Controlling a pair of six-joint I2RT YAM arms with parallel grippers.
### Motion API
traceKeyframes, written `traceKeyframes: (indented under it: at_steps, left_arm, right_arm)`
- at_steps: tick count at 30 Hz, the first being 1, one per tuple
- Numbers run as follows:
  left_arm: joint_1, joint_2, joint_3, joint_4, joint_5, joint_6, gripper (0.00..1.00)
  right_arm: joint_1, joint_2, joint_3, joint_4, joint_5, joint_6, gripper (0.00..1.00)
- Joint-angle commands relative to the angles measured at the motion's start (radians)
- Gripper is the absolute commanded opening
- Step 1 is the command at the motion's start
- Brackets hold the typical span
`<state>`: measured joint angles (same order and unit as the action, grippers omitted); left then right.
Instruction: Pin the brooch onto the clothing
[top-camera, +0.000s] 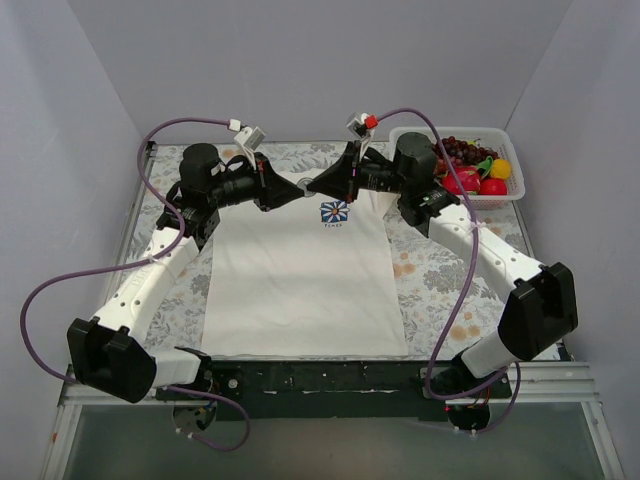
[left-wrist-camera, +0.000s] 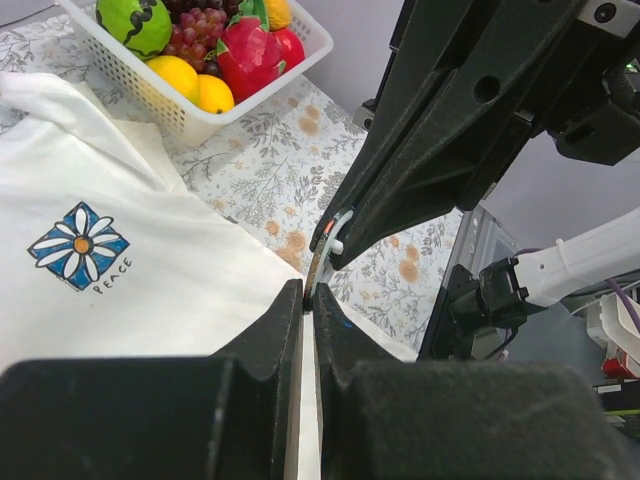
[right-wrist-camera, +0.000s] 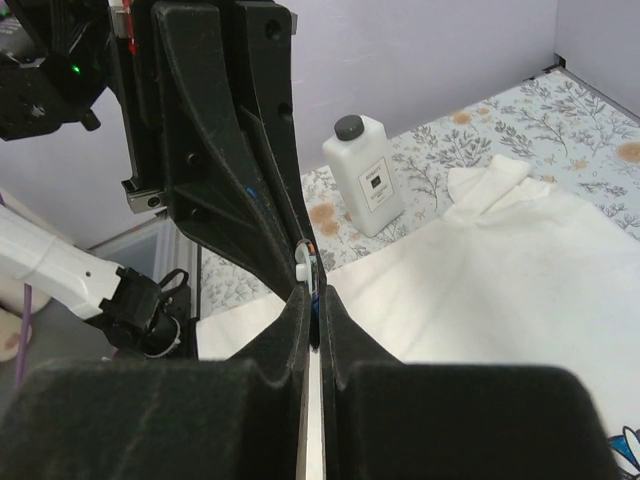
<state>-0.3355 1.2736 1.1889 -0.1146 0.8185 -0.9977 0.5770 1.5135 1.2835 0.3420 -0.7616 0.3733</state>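
Note:
The white T-shirt (top-camera: 300, 290) lies flat on the table, its blue flower print (top-camera: 334, 211) on the chest. My two grippers meet tip to tip just above the collar, left gripper (top-camera: 296, 189) and right gripper (top-camera: 313, 185). The brooch shows edge-on as a thin dark disc with a white clasp piece in the left wrist view (left-wrist-camera: 320, 258) and in the right wrist view (right-wrist-camera: 311, 270). It is pinched between both pairs of fingertips, held above the shirt. My left gripper (left-wrist-camera: 308, 296) and right gripper (right-wrist-camera: 312, 298) are both shut on it. The shirt also shows in the left wrist view (left-wrist-camera: 150, 290) and the right wrist view (right-wrist-camera: 500, 270).
A white basket (top-camera: 512, 192) of toy fruit stands at the back right, close to the right arm. A white bottle with a dark cap (right-wrist-camera: 365, 175) stands on the floral tablecloth beyond the shirt's left sleeve. Grey walls close in the table on three sides.

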Motion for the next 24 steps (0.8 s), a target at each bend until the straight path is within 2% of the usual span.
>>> traceKeyframes:
  at_steps: [1, 8, 16, 20, 24]
  left_arm:
    - [-0.054, -0.016, 0.041, 0.058, 0.119, -0.015, 0.0]
    - [-0.054, -0.01, 0.041, 0.093, 0.125, -0.036, 0.0]
    - [-0.054, -0.031, 0.021, 0.11, 0.074, -0.047, 0.0]
    - [-0.053, -0.039, 0.006, 0.168, 0.074, -0.077, 0.0]
    - [-0.053, -0.039, 0.005, 0.178, 0.07, -0.087, 0.0]
  right_arm:
    - [0.078, 0.031, 0.056, -0.107, 0.01, -0.128, 0.01]
    - [0.1, 0.045, 0.106, -0.218, 0.013, -0.231, 0.01]
    - [0.1, 0.007, 0.096, -0.265, 0.001, -0.33, 0.15]
    - [0.1, 0.001, 0.102, -0.305, 0.01, -0.37, 0.18]
    - [0.1, -0.01, 0.111, -0.339, 0.015, -0.422, 0.33]
